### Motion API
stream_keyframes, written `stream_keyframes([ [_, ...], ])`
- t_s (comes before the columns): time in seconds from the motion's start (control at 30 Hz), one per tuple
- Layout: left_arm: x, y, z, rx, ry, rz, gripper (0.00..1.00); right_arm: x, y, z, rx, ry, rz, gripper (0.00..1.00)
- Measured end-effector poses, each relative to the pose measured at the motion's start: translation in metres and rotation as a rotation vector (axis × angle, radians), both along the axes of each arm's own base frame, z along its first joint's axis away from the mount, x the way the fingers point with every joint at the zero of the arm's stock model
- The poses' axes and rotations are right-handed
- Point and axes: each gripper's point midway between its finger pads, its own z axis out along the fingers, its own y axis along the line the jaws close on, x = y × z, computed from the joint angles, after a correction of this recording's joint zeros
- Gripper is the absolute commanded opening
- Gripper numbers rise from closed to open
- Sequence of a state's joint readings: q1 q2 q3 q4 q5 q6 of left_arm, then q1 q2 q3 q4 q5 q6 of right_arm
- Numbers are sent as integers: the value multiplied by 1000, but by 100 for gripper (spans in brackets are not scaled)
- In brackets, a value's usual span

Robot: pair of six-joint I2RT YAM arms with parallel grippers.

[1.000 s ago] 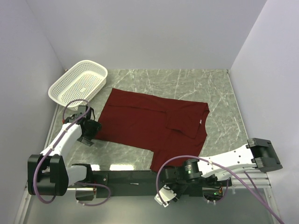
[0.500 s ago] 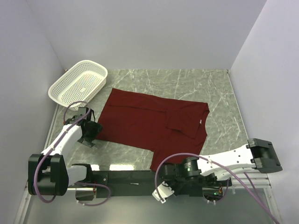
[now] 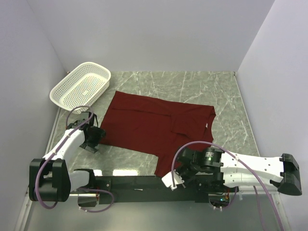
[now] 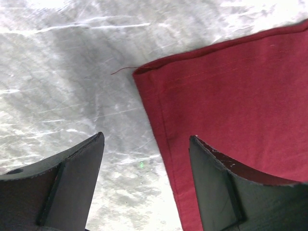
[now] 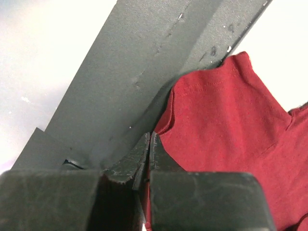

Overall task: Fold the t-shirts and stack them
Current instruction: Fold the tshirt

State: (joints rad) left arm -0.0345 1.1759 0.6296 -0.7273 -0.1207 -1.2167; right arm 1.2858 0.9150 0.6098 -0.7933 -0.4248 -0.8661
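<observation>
One maroon t-shirt [image 3: 159, 127], short-sleeved, lies flat on the grey marble table [image 3: 192, 86]. It is spread wide and not folded into a neat block. One flap is doubled over on top near the collar, and there is a small white neck label [image 3: 208, 126] at that end. The cloth is plain with stitched hems, and a loose thread [image 4: 122, 70] sticks out of one corner.

The left gripper [image 4: 144, 183] has its jaws spread and holds nothing. That shirt corner sits just ahead of it and between the fingers. The hem edge runs down toward the right finger [image 4: 216, 187], which is over cloth. The left finger [image 4: 72, 185] is over bare table.

The right gripper [image 5: 150, 137] is clenched, with its fingers pressed together. Its tips are right at the hem of the shirt's other near corner, where the cloth meets the dark rail [image 5: 144, 62]. Red cloth spreads ahead and to the right of the tips, and the rail is ahead and to the left. I cannot tell whether any cloth is pinched between the tips.

A white perforated basket [image 3: 65, 79] sits well beyond the left gripper, apart from the shirt.
</observation>
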Motion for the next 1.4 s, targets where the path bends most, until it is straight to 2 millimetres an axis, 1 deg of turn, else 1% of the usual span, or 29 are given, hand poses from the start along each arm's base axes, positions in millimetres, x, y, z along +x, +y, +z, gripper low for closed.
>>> stream_keyframes([
  [0.17, -5, 4, -2, 19, 22, 16, 70, 3, -2, 1, 4, 17, -22, 0],
  [0.2, -5, 6, -2, 27, 22, 21, 64, 3, -3, 2, 6, 20, -23, 0],
  [0.27, -3, 10, -2, 49, 17, 34, 58, 4, -3, 2, 10, 22, -25, 0],
  [0.3, -2, 13, -3, 59, 19, 39, 50, 4, -3, 3, 13, 23, -29, 0],
  [0.37, 1, 18, -5, 83, 37, 46, 42, 6, -3, 3, 15, 25, -38, 0],
  [0.4, 5, 20, -5, 91, 46, 47, 40, 6, -3, 3, 15, 26, -40, 0],
  [0.43, 10, 22, -7, 101, 56, 46, 35, 7, -3, 3, 14, 28, -44, 0],
  [0.5, 19, 24, -8, 112, 60, 45, 34, 8, -4, 3, 15, 31, -51, 0],
  [0.57, 23, 25, -10, 116, 62, 37, 34, 9, -4, 4, 18, 33, -58, 0],
  [1.0, 22, 31, -11, 147, 68, 21, 36, 13, -5, 5, 26, 40, -83, 0],
  [1.13, 20, 33, -9, 151, 61, 16, 35, 16, -5, 5, 27, 39, -96, 0],
  [1.17, 19, 34, -9, 151, 60, 18, 34, 16, -5, 5, 27, 39, -98, 0],
  [1.2, 19, 35, -9, 151, 59, 23, 29, 16, -5, 5, 26, 40, -99, 0],
  [1.3, 19, 39, -11, 153, 66, 28, 17, 17, -6, 6, 27, 40, -104, 0],
  [1.4, 20, 40, -17, 153, 82, 27, 16, 20, -6, 7, 35, 37, -119, 0],
])
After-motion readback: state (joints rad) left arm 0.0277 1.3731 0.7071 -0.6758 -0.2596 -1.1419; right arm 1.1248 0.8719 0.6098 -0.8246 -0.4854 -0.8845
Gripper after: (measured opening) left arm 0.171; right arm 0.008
